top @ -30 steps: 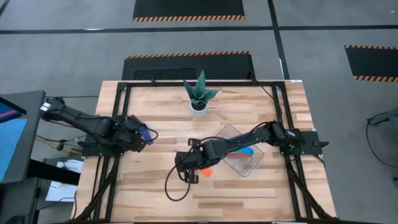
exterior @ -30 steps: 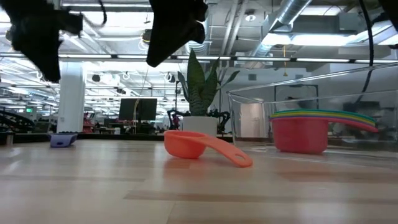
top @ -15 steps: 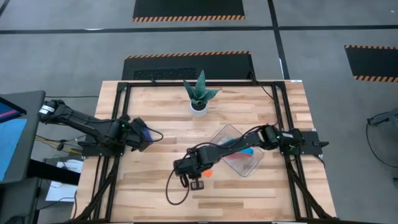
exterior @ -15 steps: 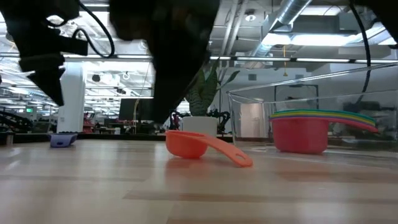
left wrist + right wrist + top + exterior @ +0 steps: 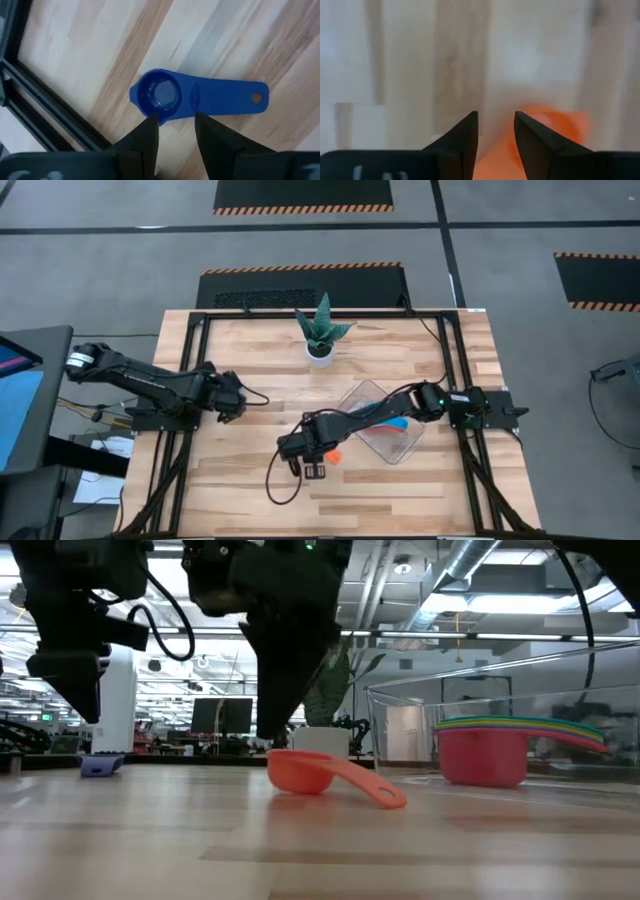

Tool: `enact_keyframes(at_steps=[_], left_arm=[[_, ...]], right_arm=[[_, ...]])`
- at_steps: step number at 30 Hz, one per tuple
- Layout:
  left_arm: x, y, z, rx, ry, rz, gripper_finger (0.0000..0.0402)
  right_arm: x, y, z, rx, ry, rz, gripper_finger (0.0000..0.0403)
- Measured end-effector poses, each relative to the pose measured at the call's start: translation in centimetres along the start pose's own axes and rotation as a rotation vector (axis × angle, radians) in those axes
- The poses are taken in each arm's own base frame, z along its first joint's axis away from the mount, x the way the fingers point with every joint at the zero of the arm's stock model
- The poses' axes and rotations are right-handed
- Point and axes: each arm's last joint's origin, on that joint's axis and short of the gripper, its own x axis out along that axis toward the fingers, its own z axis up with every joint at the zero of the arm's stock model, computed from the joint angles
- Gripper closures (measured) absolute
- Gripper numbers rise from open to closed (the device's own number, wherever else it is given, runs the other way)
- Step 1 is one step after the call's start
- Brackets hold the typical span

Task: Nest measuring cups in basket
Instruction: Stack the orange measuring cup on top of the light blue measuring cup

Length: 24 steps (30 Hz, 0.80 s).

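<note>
Orange cup (image 5: 302, 771) is lying alone on the tabletop (image 5: 240, 470), bowl up, its handle pointing toward the basket (image 5: 412, 447). The basket is sitting just beside it on the right-arm side, already holding a nested stack of cups (image 5: 482, 752), red outermost, coloured handles fanned over the rim.

I am holding the right pincer (image 5: 496, 131) low over the orange cup, fingers parted by a narrow gap, nothing between them; in the right wrist view the cup is showing off to one side of the gap, not centred. If I am closing from here, one finger could be landing on the rim and flipping or skidding the cup away.

Dark blue cup (image 5: 159, 95) is resting near the tabletop's left frame rail. I am keeping the left pincer (image 5: 175, 125) above it, fingers slightly apart, empty, tips framing the bowl's edge. The bowl is small and the handle long, so a pinch on the edge could be pivoting it out.
</note>
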Motion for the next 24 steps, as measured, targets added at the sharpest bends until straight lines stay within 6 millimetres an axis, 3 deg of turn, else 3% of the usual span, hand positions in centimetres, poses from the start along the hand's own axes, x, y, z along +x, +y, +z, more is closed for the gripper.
enact_keyframes(at_steps=[5, 24], left_arm=[[0.0, 0.0, 0.0, -0.034, 0.010, -0.011, 0.0285], [0.0, -0.1, -0.1, -0.061, 0.040, -0.047, 0.0285]], right_arm=[[0.0, -0.5, -0.5, 0.031, 0.042, -0.096, 0.0264], [1.7, -0.9, -0.8, 0.143, 0.043, -0.066, 0.0271]])
